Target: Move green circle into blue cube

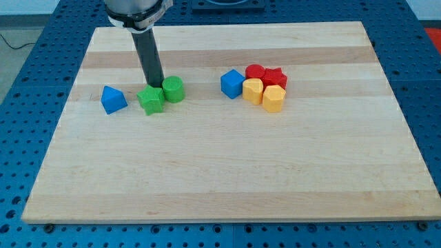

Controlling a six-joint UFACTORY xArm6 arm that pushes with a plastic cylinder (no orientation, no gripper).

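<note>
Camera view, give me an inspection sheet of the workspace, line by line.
Surface: pale wooden board on a blue perforated table.
Job's things: green circle at centre-left, touching a green star block; blue cube to the view's right of it, with bare board between them.
Clutter: blue triangular block at the view's left; two red blocks and two yellow blocks bunched against the blue cube.
Gripper: none; my tip sits just above the two green blocks, at their junction.
Cables: thin cable at the upper left edge.
Surroundings: nothing seen.
</note>
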